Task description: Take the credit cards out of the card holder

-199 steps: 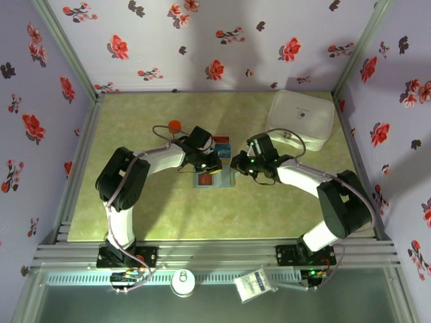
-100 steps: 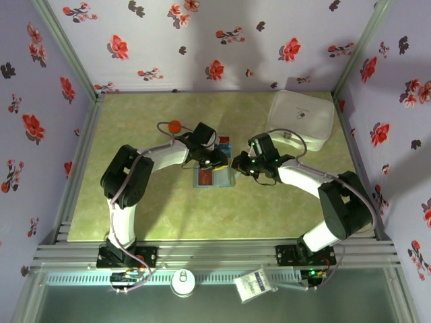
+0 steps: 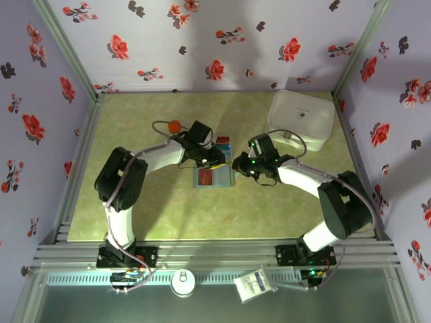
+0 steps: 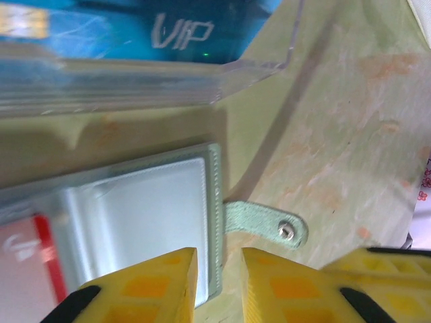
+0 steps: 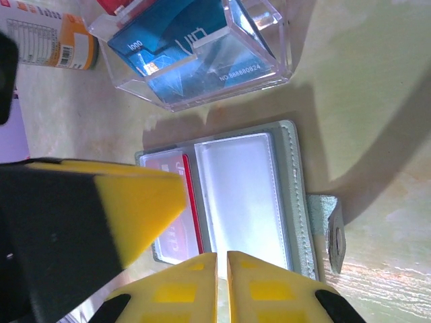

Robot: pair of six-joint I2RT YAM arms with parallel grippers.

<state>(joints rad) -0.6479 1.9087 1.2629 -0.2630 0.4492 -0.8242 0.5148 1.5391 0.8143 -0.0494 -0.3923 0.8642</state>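
Note:
The grey-blue card holder (image 3: 213, 178) lies open and flat on the table between the two grippers. A red card (image 5: 189, 195) sits in its left sleeve, also seen as the red card (image 4: 27, 252); the right sleeve (image 5: 242, 195) looks pale and glossy. My left gripper (image 4: 219, 272) is slightly open and straddles the holder's (image 4: 148, 208) stitched edge by the snap strap (image 4: 269, 225). My right gripper (image 5: 222, 282) is shut to a thin slit just off the right end of the holder (image 5: 297, 195). A blue "VIP" card (image 5: 182, 40) lies in the clear box.
The clear plastic box (image 3: 222, 142) holding cards stands just beyond the holder. An orange-capped bottle (image 3: 174, 126) is at the back left, a large white lidded container (image 3: 301, 116) at the back right. The left gripper's finger (image 5: 101, 215) looms over the holder's right half.
The left gripper has risen a little at the holder's far edge. The right arm has hardly moved.

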